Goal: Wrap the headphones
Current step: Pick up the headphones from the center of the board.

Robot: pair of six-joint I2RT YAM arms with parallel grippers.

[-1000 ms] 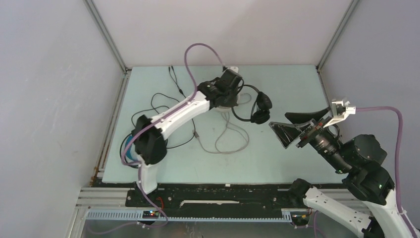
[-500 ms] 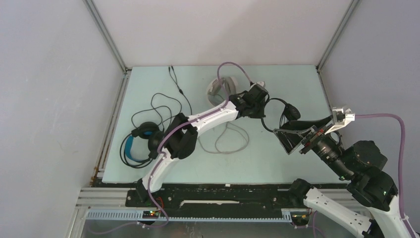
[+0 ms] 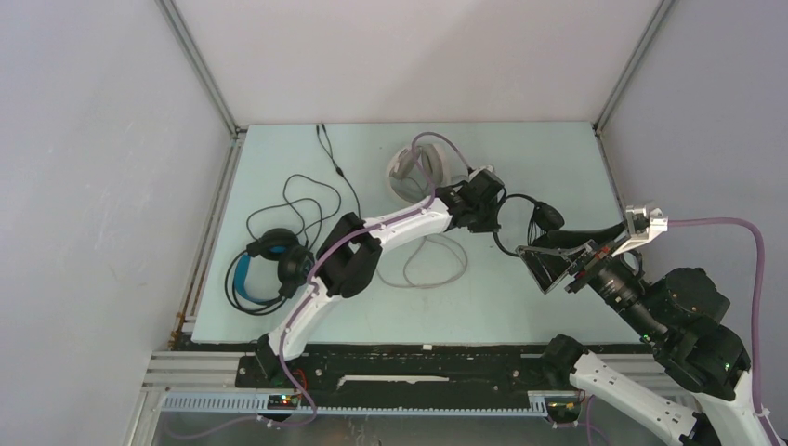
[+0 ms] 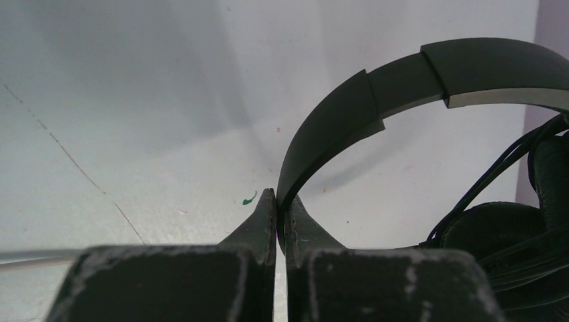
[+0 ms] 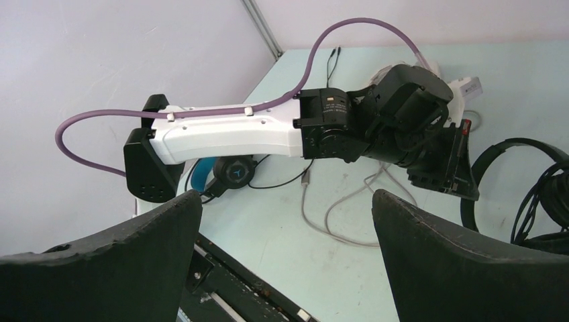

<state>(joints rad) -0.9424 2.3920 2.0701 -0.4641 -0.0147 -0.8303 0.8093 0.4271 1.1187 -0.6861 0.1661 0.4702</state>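
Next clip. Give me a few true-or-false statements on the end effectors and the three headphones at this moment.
1. The left end effector is shut on the headband of the all-black headphones. True.
2. The right end effector grips a cable. False: it is open and holds nothing.
3. The blue-banded headphones lie at the left side of the table. True.
4. The white-grey headphones lie at the near edge by the arm bases. False: they lie toward the far side.
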